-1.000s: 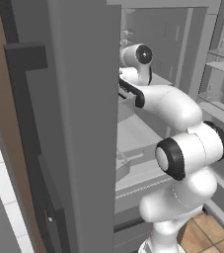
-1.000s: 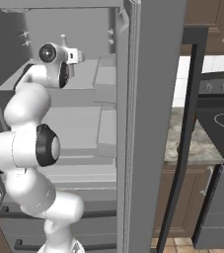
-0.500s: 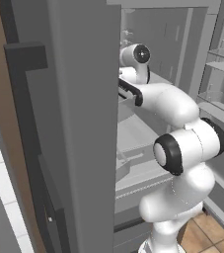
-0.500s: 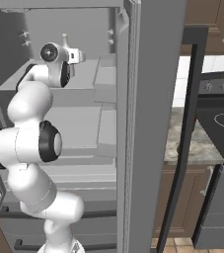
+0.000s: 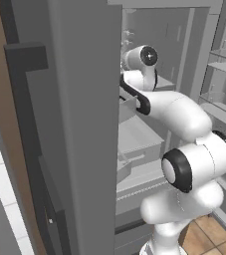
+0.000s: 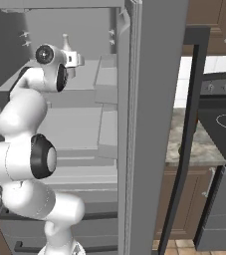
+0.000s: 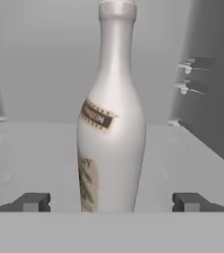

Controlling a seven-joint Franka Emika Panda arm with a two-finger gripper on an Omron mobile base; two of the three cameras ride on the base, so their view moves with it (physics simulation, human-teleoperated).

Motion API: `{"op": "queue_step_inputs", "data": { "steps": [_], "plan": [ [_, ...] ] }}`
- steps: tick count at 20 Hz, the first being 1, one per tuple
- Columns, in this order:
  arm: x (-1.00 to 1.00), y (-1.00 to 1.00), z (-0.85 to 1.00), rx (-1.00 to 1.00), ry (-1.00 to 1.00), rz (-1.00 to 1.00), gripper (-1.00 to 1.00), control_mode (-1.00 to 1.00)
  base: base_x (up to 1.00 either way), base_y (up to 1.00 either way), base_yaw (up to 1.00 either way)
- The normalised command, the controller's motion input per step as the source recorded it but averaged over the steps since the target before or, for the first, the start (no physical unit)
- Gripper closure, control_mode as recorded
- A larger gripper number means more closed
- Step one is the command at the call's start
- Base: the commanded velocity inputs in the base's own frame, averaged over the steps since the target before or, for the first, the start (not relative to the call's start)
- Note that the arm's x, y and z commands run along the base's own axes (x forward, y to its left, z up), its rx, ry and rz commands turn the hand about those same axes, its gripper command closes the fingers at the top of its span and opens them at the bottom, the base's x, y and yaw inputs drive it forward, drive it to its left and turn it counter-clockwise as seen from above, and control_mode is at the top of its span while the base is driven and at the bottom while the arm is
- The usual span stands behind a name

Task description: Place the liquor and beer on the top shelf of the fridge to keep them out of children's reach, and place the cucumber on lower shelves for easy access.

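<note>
liquor [image 7: 111, 123] upright on top shelf [image 7: 29, 153], label blurred — claw [image 7: 111, 202] spread wide

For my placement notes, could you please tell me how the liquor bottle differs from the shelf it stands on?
The liquor is an upright, rounded bottle, while the top shelf is a flat panel. The liquor is whitish with a printed label; the top shelf is plain grey. Both sit inside the fridge.
</note>
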Motion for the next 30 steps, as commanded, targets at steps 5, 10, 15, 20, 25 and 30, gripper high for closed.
{"op": "queue_step_inputs", "data": {
  "steps": [5,10,15,20,25,30],
  "plan": [
    [-0.92,-0.34,0.00,-0.01,0.11,0.00,-1.00,-1.00,0.00,0.00,0.00],
    [-1.00,-0.24,-0.20,-0.05,0.20,0.00,-1.00,-1.00,0.00,0.00,0.00],
    [-0.94,-0.03,-0.31,-0.09,0.23,0.00,-1.00,-1.00,0.00,0.00,0.00],
    [-0.65,0.00,-0.36,-0.10,0.23,0.00,-1.00,-1.00,0.00,0.00,0.00],
    [-0.62,-0.08,-0.19,-0.04,0.13,0.00,-1.00,-1.00,0.00,0.00,0.00],
    [-0.66,-0.04,-0.19,-0.03,0.08,0.00,-1.00,-1.00,0.00,0.00,0.00]
  ]
}}
